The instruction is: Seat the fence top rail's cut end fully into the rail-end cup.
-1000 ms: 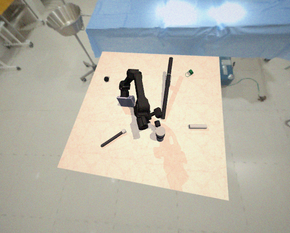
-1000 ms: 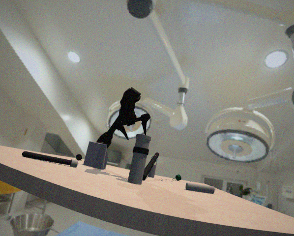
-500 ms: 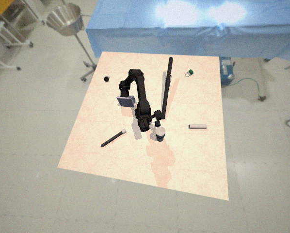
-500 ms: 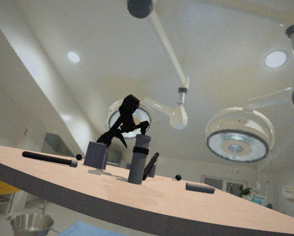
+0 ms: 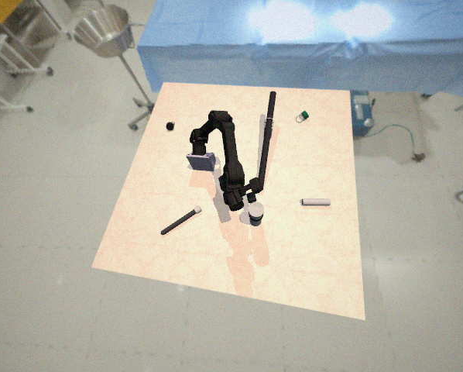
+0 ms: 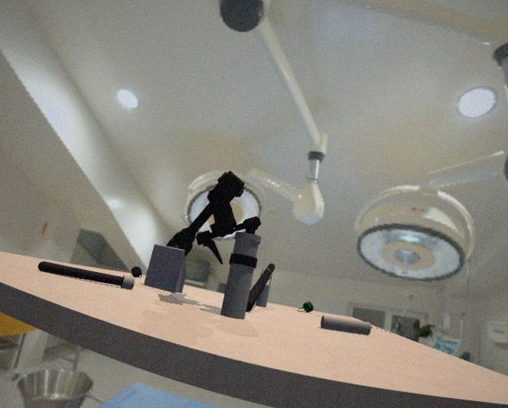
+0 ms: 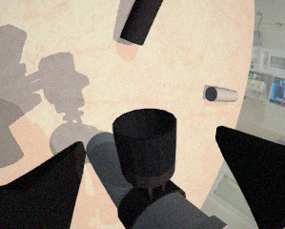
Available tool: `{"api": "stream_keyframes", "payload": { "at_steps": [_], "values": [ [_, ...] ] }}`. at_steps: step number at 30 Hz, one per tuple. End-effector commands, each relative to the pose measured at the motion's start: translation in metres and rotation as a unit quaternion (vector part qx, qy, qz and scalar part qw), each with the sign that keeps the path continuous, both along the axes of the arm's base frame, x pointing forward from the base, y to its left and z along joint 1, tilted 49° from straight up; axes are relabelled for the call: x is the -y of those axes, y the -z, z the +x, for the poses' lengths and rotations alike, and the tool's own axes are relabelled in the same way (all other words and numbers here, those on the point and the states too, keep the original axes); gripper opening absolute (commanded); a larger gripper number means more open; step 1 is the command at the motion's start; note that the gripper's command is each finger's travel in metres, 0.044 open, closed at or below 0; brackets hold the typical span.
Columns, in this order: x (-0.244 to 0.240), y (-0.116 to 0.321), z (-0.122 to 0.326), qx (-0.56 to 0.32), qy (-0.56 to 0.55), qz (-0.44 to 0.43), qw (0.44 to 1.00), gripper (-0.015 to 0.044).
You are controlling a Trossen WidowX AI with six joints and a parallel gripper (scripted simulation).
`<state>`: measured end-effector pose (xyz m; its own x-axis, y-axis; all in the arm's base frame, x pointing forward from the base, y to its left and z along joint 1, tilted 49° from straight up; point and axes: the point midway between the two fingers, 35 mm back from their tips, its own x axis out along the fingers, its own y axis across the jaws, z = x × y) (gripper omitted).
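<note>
The black rail [image 5: 267, 148] [image 6: 258, 287] [image 7: 143, 21] passes through the pale loop cap and slopes down toward the big post [image 5: 256, 209] [image 6: 238, 290] [image 7: 103, 155]. Its near end is low and apart from the black cup [image 5: 251, 197] [image 7: 144, 153]. The cup's mouth faces the rail side and looks empty. The black brace band [image 6: 244, 259] is high on the post, below the post cap [image 6: 247, 238]. My gripper [image 6: 235, 248] [image 7: 152, 141] is wide open and empty above the post and cup, not touching the rail. Its fingertips are hard to separate in the top view.
A purple-grey block [image 5: 200, 162] [image 6: 164, 269] stands by the arm's base. A black rod with a pale end [image 5: 180, 221] [image 6: 82, 273] and a pale cylinder [image 5: 316, 201] [image 6: 346, 325] [image 7: 223, 93] lie apart. A green cap [image 5: 305, 115] and a small black part [image 5: 169, 125] are farther back.
</note>
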<state>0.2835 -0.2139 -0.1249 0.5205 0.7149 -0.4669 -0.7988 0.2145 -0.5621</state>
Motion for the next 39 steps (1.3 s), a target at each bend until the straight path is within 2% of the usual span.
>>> {"api": "stream_keyframes", "payload": {
  "at_steps": [1, 23, 36, 39],
  "values": [
    [-0.007, 0.004, 0.004, -0.001, 0.001, 0.004, 1.0, 0.044],
    [-0.033, 0.018, 0.02, 0.001, 0.0, 0.007, 1.0, 0.044],
    [-0.033, 0.018, 0.02, 0.001, 0.0, 0.007, 1.0, 0.0099],
    [-0.033, 0.018, 0.02, 0.001, 0.0, 0.007, 1.0, 0.0079]
  ]
}}
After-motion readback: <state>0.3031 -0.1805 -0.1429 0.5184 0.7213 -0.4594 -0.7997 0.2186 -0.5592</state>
